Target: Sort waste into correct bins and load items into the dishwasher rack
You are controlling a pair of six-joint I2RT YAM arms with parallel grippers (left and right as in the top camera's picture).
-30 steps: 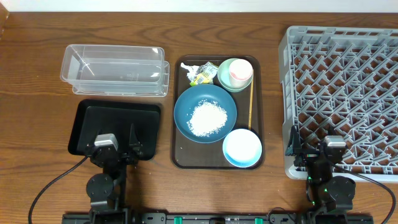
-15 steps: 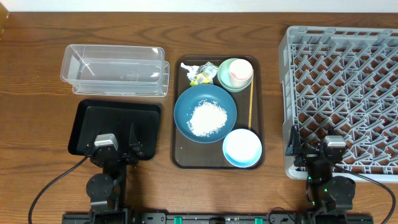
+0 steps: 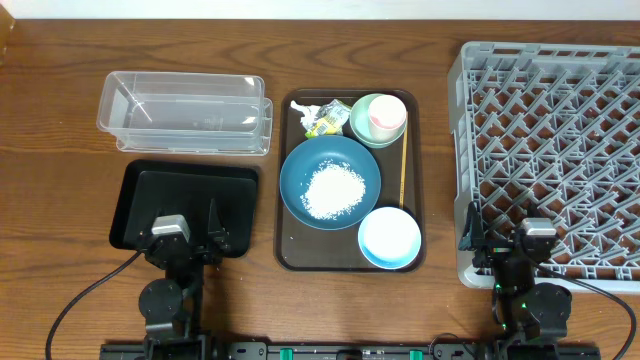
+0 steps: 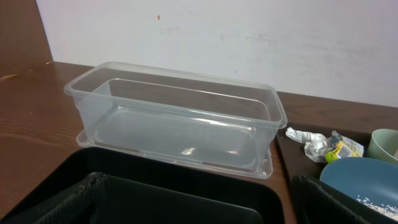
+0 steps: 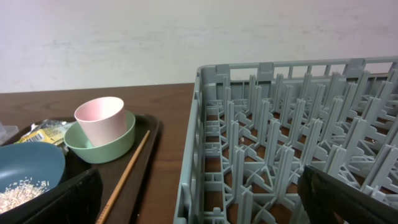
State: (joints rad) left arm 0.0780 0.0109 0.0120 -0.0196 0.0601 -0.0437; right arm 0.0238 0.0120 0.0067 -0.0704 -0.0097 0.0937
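Overhead, nothing is sorted or loaded: one clear tub (image 3: 185,112) and one black tray (image 3: 150,195) are empty. One wrapper (image 3: 322,118), one rice heap (image 3: 333,190) on one dark-blue dish (image 3: 296,172), one pale green bowl with a pink cup (image 3: 379,119) in it, one wooden stick (image 3: 404,170) and one light-blue bowl (image 3: 389,238) lie on the brown serving tray (image 3: 288,250), and the dishwasher rack (image 3: 550,140) is bare. Left gripper (image 3: 186,238) and right gripper (image 3: 500,240) gape wide, empty, at the counter's (image 3: 60,200) near edge.

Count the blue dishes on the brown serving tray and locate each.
2. The large dark-blue round dish, holding white rice, sits in the middle of the brown serving tray; the small light-blue bowl sits at its near right corner. No others seem hidden.
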